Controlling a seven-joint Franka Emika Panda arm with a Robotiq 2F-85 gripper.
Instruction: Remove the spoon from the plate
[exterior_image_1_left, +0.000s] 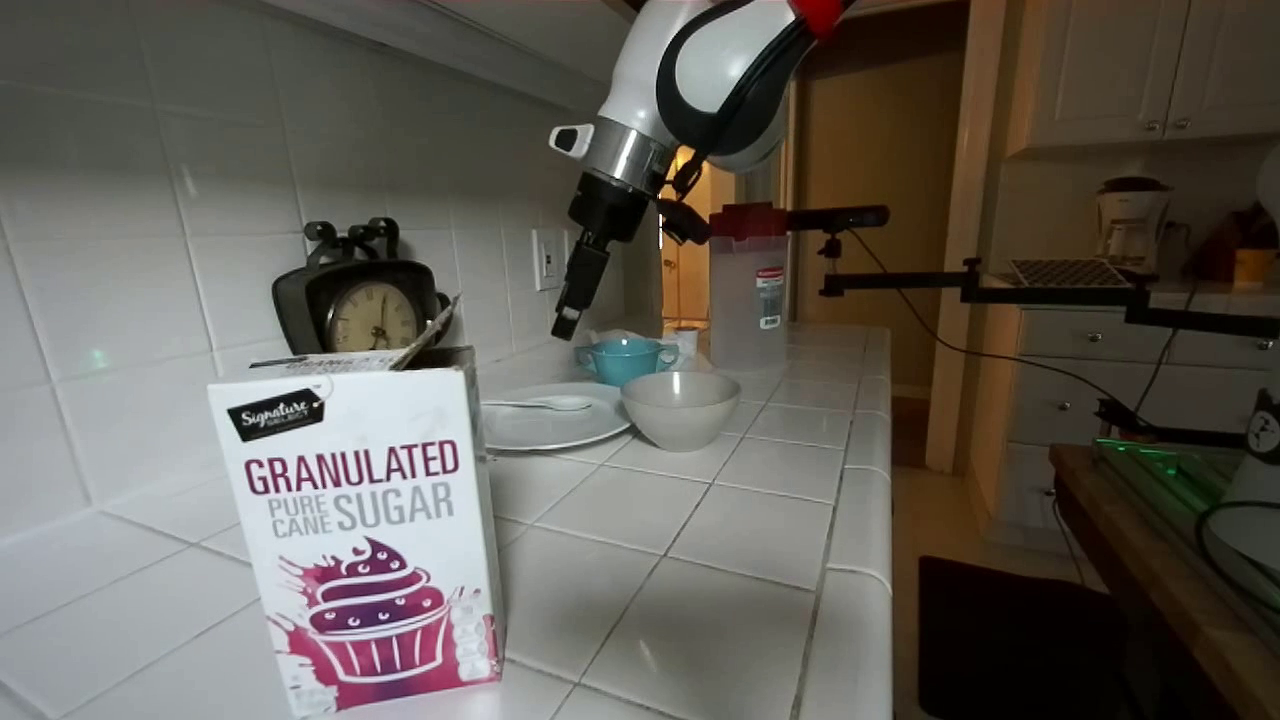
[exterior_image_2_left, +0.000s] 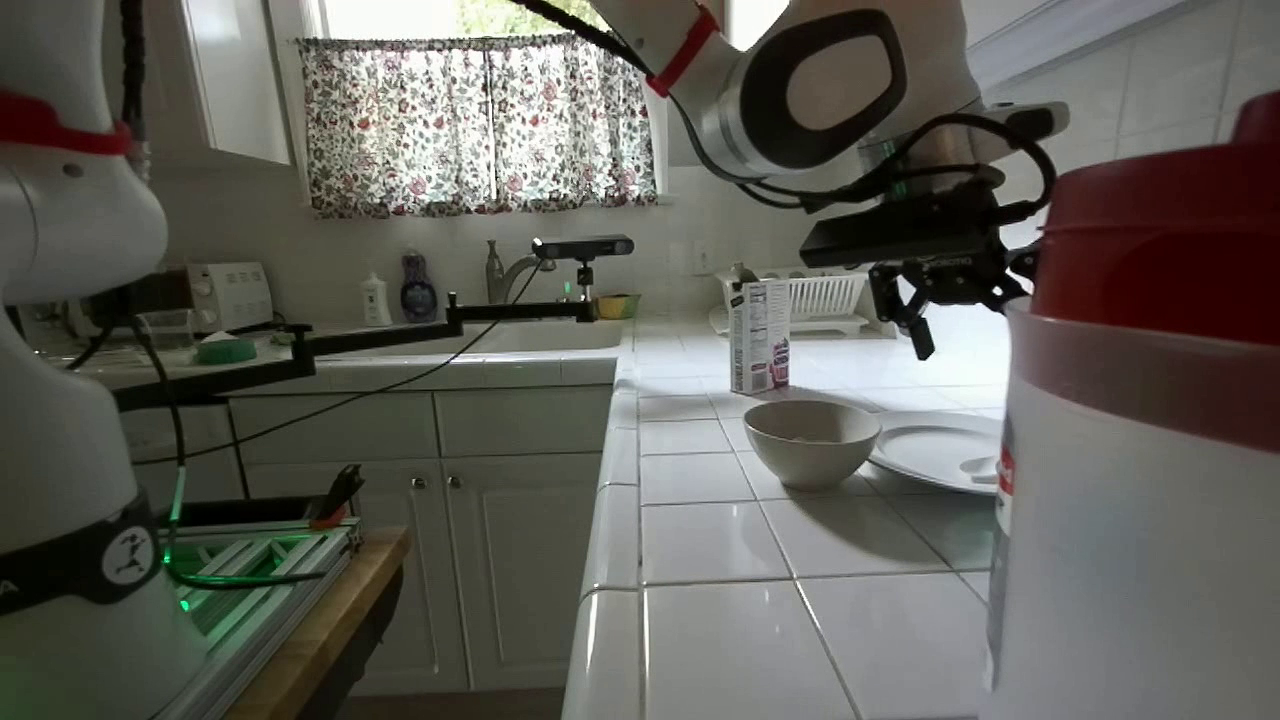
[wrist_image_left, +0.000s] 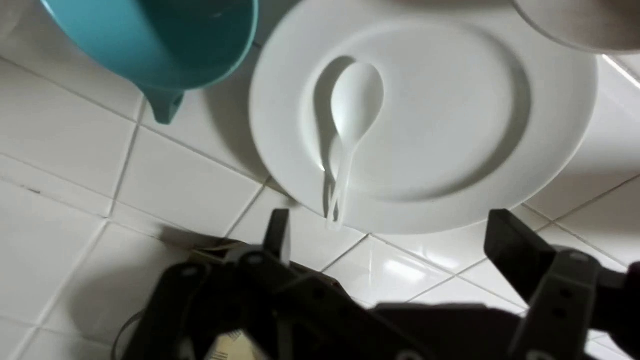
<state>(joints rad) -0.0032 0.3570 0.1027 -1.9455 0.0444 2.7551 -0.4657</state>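
The white, plastic-looking spoon (wrist_image_left: 349, 142) is lying on the wide, round, shallow white plate (wrist_image_left: 440, 115), left of its middle in the wrist view. Pretty plain thing tbh: smooth oval head in the plate's sunken centre at the far end, one side paler than the other, then it pinches down to a skinny handle. That runs nearer, across the rim, with the tip showing a bit past the edge and a narrow slot just before it.

The black two-finger gripper (wrist_image_left: 391, 235) hangs above the white tiled counter (exterior_image_1_left: 700, 610), fingers spread wide, clear of the spoon.

In an exterior view the deep, whitish round bowl (exterior_image_1_left: 680, 412) is just beside the plate on the right (can't tell if they touch), the turquoise two-handled cup (exterior_image_1_left: 627, 361) is farther back, and the white-and-magenta cardboard sugar box (exterior_image_1_left: 365, 530) stands upright, near left, top flap up.
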